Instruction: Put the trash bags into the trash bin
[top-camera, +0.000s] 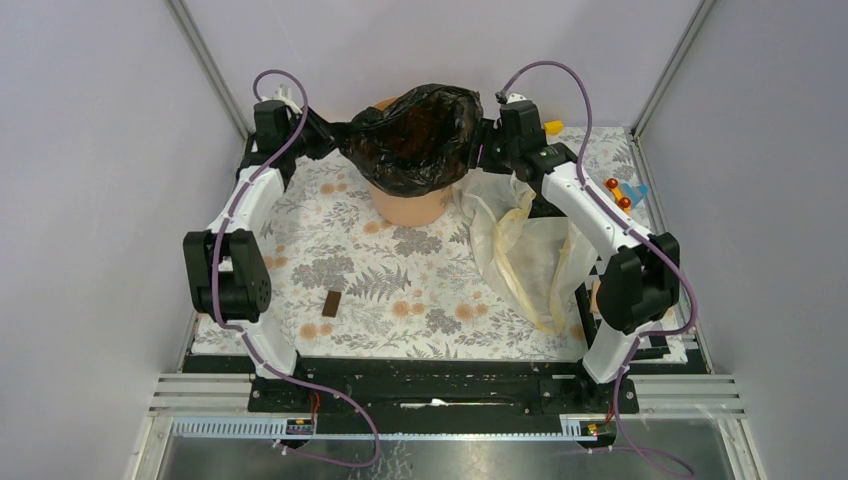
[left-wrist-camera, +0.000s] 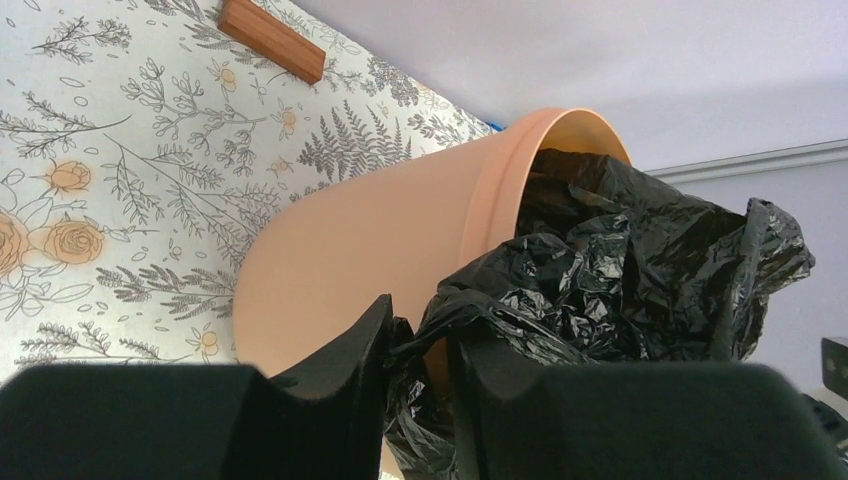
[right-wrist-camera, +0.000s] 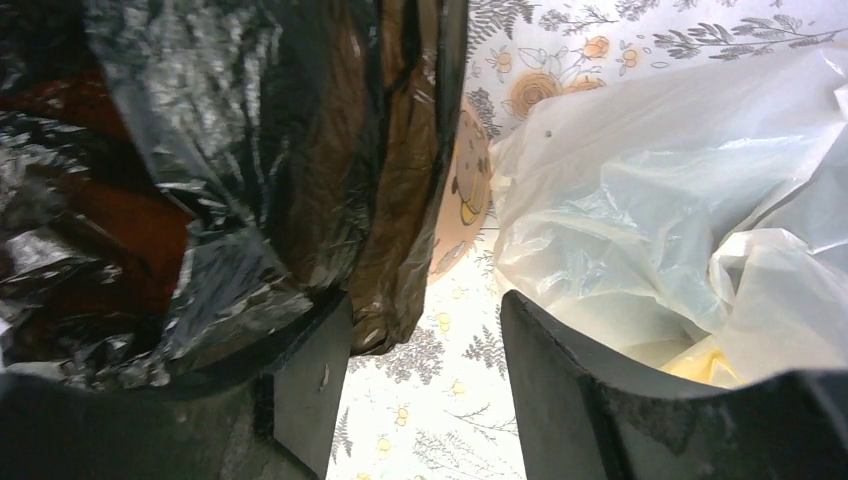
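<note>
The peach-orange trash bin (top-camera: 408, 203) stands at the back middle of the table. A black trash bag (top-camera: 418, 135) is spread over its mouth and hangs down its sides. My left gripper (top-camera: 332, 136) is at the bag's left edge. In the left wrist view it (left-wrist-camera: 420, 322) is shut on a fold of the black bag (left-wrist-camera: 620, 270), beside the bin wall (left-wrist-camera: 390, 235). My right gripper (top-camera: 487, 142) is at the bag's right edge. In the right wrist view it (right-wrist-camera: 425, 320) is open, and the black bag (right-wrist-camera: 200, 150) drapes over its left finger. A whitish translucent trash bag (top-camera: 535, 250) lies on the table to the right; it also shows in the right wrist view (right-wrist-camera: 680, 200).
A small brown block (top-camera: 332, 303) lies on the floral cloth front left; it also shows in the left wrist view (left-wrist-camera: 272, 40). Small toys (top-camera: 622, 194) and a yellow item (top-camera: 553, 127) sit at the back right. Enclosure walls stand close behind the bin.
</note>
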